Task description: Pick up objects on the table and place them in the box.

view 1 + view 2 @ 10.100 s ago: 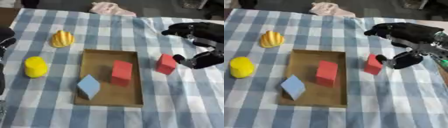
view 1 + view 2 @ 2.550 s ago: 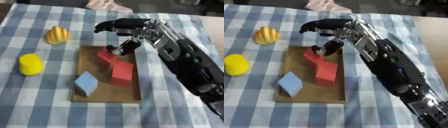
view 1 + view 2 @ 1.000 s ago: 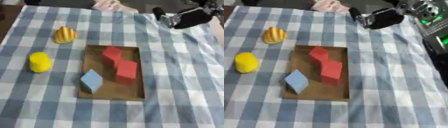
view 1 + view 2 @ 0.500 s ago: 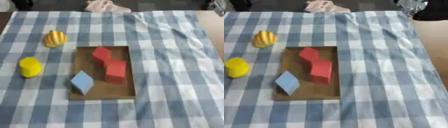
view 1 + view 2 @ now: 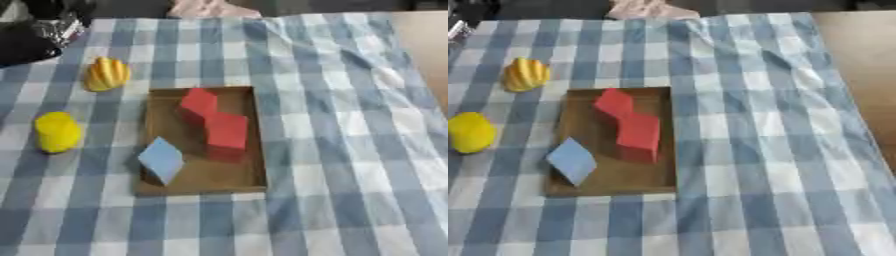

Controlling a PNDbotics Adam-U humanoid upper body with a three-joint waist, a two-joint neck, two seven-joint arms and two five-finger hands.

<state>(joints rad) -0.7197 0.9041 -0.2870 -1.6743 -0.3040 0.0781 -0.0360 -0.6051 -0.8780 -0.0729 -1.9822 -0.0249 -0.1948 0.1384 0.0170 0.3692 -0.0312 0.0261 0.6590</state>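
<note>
Brown box [image 5: 249, 150] holding red blocks [image 5: 214, 122], left hand [image 5: 35, 35] far corner, fingers unclear

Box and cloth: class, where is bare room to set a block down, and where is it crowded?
Bare checked cloth spreads right of the box and along the near edge. Inside, the near right corner is free. Two red blocks and the blue block crowd the rest; two yellow things sit left.
</note>
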